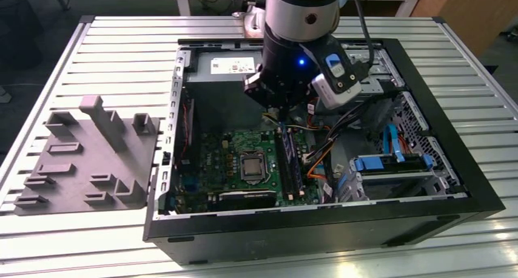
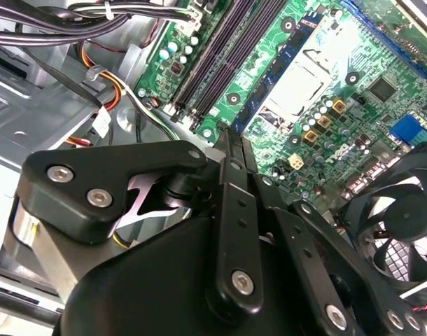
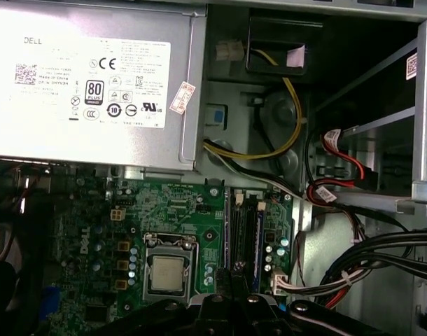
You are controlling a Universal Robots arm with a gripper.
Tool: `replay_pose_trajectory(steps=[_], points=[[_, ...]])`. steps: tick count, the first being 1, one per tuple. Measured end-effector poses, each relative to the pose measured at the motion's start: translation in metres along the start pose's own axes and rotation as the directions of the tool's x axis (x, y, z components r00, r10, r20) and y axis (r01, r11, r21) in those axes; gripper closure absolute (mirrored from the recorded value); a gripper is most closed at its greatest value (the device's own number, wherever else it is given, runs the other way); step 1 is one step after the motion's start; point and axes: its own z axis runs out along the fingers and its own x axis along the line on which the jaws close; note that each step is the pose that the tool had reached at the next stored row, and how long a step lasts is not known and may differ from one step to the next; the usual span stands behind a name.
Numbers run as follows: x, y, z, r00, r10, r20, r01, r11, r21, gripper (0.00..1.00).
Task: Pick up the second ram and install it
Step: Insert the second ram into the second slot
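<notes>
The ram slots are long, narrow, dark strips on the green motherboard, just beside the square metal processor. In the exterior view a dark strip stands there like a module on its edge, but I cannot tell if it really is a ram.

The tool hangs directly above the slots, inside the computer case. In the second wrist view its black fingers come close together at the tip. I cannot tell if a thin ram is clamped between them.

Around the slots there is not much room. A bundle of orange and yellow cables passes just beside them on the exterior view's right. Thick black cables and a curved yellow one run along the bare grey metal of the case. The silver power supply, with a white label, touches the far edge of the motherboard. A round black fan sits beyond the processor.

The case is black, lies on its side with the panel off, and reaches almost to the counter's near edge. The counter is made of ribbed silver slats. Blue plastic drive holders sit in the case on the exterior view's right. A matte grey fixture with upright blocks lies beside the case, near the counter's edge on the exterior view's left.
</notes>
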Motion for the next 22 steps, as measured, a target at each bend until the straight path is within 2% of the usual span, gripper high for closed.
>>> replay_pose_trajectory(steps=[22], points=[[0.0001, -0.0065, 0.0010, 1.0000, 0.004, 0.0002, -0.004, 1.0000, -0.0001, 0.88]])
